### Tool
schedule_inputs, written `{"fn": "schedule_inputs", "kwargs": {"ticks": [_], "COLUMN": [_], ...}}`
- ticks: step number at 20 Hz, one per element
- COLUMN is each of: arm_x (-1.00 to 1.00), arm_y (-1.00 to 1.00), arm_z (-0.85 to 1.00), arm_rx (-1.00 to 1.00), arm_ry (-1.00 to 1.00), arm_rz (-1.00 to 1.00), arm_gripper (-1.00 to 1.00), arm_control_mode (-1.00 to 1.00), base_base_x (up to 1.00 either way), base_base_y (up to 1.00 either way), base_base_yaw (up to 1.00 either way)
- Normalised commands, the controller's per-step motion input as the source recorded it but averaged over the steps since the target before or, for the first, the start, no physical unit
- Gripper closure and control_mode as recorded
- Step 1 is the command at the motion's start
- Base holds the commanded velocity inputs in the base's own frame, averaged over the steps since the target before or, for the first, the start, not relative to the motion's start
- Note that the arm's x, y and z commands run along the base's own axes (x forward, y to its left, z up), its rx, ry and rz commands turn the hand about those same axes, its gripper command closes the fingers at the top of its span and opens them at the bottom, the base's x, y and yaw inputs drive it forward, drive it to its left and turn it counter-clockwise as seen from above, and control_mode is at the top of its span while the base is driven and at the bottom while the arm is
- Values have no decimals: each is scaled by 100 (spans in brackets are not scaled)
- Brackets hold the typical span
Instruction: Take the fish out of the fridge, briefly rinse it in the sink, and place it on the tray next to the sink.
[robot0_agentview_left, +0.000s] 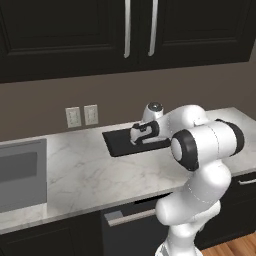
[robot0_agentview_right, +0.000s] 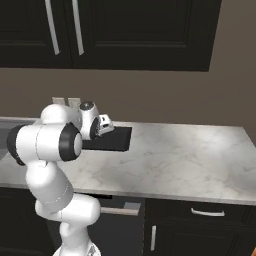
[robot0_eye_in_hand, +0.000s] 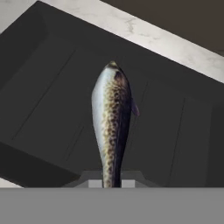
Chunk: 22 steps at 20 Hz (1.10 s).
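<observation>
The fish (robot0_eye_in_hand: 111, 122) hangs right in front of the hand camera, slim and silver-grey on one flank, speckled brown and dark along the back, a small fin sticking out at one side, its narrow end running down between the fingertips. The gripper (robot0_eye_in_hand: 112, 183) has its jaws pinched close on that narrow end, with barely a sliver of gap either side of the body. Behind the fish lies the flat black tray (robot0_eye_in_hand: 48, 83), faint panel lines across its floor and a low rim around it, and the fish sits over the tray's middle; whether it touches the floor, I cannot tell. From the left base view the tray (robot0_agentview_left: 116, 141) rests on the pale marble countertop (robot0_agentview_left: 90, 172), toward the far wall, with the hand reaching over its right part. To the left, at the counter's edge, sits the dark grey sink (robot0_agentview_left: 22, 175), well apart from the tray. Two pale wall outlets (robot0_agentview_left: 82, 116) stand on the wall behind, and dark wall cabinets (robot0_agentview_left: 75, 30) with silver handles hang above. The arm's own white elbow blocks much of the tray in the right base view (robot0_agentview_right: 120, 140).
</observation>
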Motion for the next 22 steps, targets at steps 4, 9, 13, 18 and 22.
{"fn": "schedule_inputs", "kwargs": {"ticks": [4, 9, 13, 18, 22], "arm_x": [37, 20, 0, -8, -62], "arm_y": [0, 0, 0, 0, 0], "arm_z": [-2, -2, 7, 78, 100], "arm_rx": [0, 0, 0, 0, 0], "arm_ry": [0, 0, 0, -10, -30], "arm_rz": [0, 0, 0, -1, 0], "arm_gripper": [100, -100, -100, -100, -100], "arm_control_mode": [-100, -100, -100, -100, -100], "base_base_x": [0, 0, 0, 0, 0], "base_base_y": [0, 0, 0, 0, 0], "base_base_yaw": [0, 0, 0, 0, 0]}}
